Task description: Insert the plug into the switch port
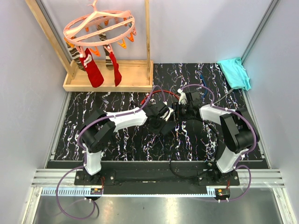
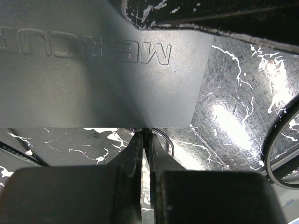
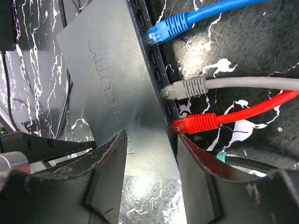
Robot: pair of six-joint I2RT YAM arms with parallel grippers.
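Right gripper (image 3: 150, 136) stands open astride the box (image 3: 107, 79) corner (red plug (image 3: 194, 123) touching its edge); left gripper (image 2: 143, 136) is closed.

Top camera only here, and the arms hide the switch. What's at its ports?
Observer: The right wrist view shows three plugs along the port edge of the switch: a blue plug, a gray plug and a red plug.
Operator: All seated?
Observer: Gray and red sit square to the edge. Blue meets it at a slant, so I can't tell.
Operator: Is the right gripper holding one?
Observer: No. The right gripper is open, with its fingers either side of the switch's near end and no plug between them.
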